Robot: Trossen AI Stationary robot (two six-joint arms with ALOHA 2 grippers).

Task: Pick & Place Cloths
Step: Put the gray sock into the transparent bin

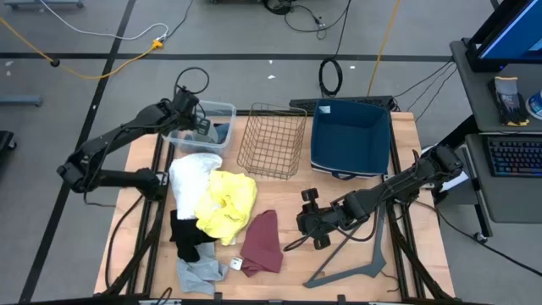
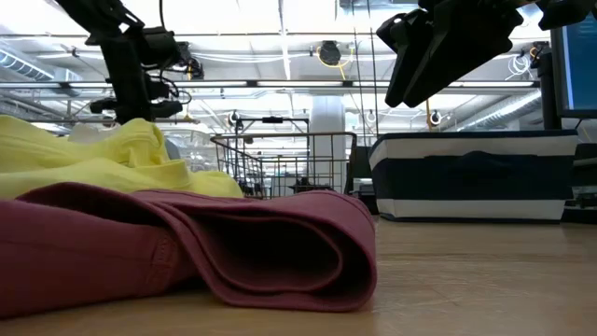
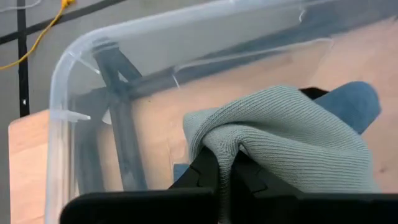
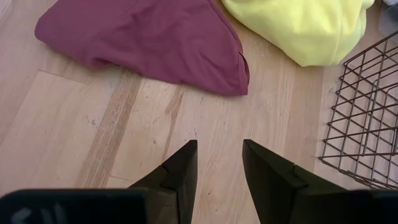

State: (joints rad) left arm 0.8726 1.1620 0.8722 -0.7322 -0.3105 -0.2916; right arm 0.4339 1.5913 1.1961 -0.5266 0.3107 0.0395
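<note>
Wooden counter (image 1: 398, 280) carries the heaped cloths (image 1: 212, 212). Left gripper (image 3: 225, 171), jaws pinching a grey-green cloth (image 3: 292, 137) over the clear bin (image 1: 222, 110); it may snag the rim. Right gripper (image 4: 217, 163) hovers with jaws spread near the maroon cloth (image 4: 149, 37).

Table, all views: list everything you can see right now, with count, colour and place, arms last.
clear plastic bin: one, far left corner
grey-green cloth: one, held over the clear bin
blue cloth: one, in the clear bin
wire basket: one, dark, far middle
blue bin: one, far right
white cloth: one, left
yellow cloth: one, beside the white
black cloth: one, near left
maroon cloth: one, near middle
light grey cloth: one, near edge
V-shaped bar: one, grey, near right
left gripper: jaws shut on the grey-green cloth
right gripper: jaws open, empty, over bare wood by the maroon cloth
</note>
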